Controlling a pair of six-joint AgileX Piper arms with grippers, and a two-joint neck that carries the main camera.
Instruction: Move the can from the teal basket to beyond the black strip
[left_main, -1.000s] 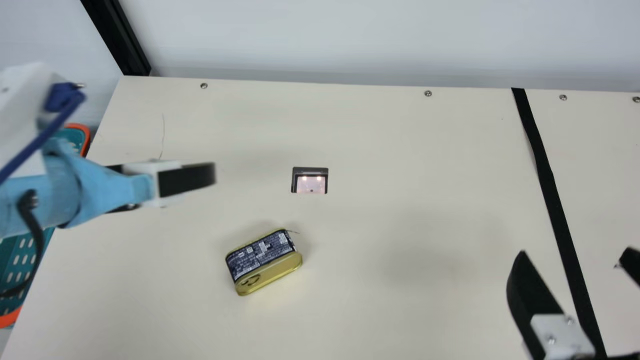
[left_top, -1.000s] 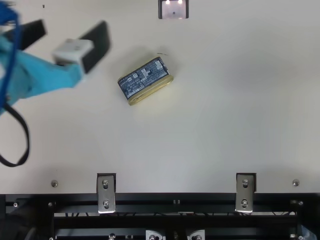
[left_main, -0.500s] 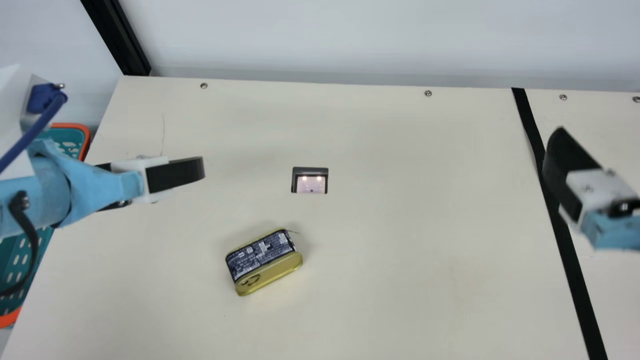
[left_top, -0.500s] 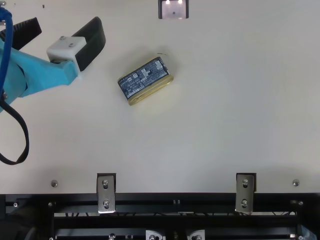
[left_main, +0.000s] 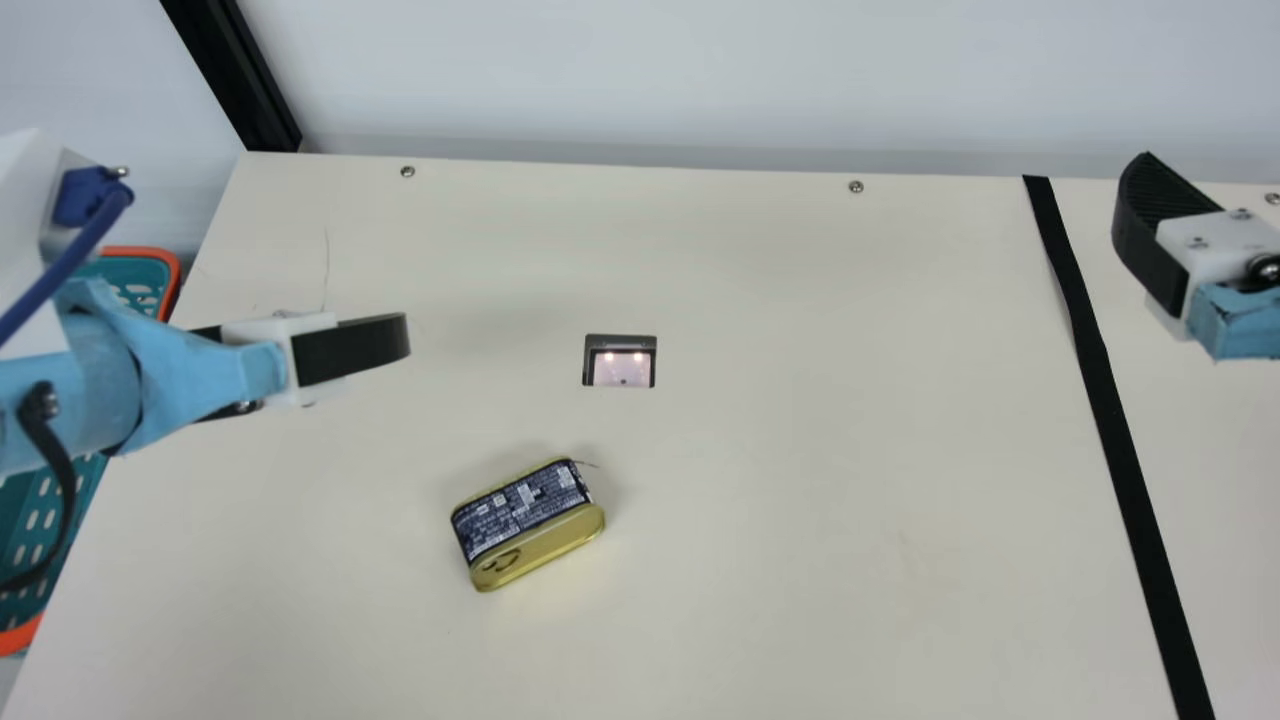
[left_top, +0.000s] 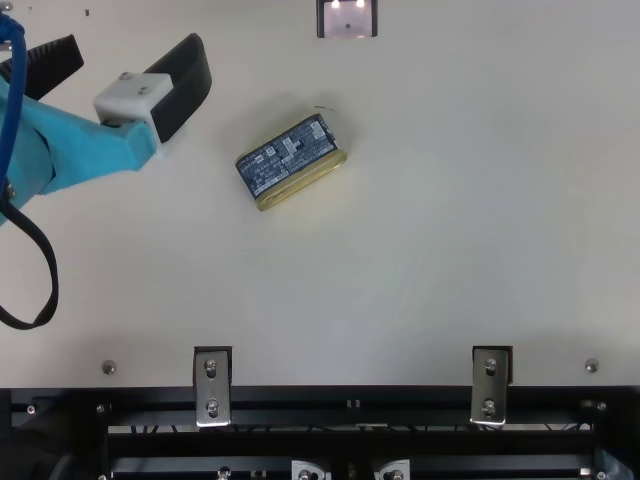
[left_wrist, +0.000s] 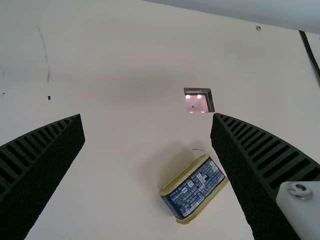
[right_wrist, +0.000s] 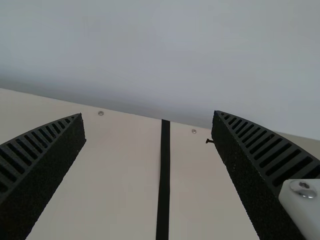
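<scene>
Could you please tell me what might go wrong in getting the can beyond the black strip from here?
The can rests on a narrow side, pull-ring lid facing sideways, so a nudge might tip it flat. The left gripper hangs open near it and could bump it if lowered off line. The can lies well short of the black strip, so a loose grip might drop it on the way.

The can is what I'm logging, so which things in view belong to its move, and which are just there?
For the job:
- can, on the table
- teal basket
- black strip
- left gripper, right gripper

Just there:
- small lit panel
- metal bracket
- table-edge screw
</scene>
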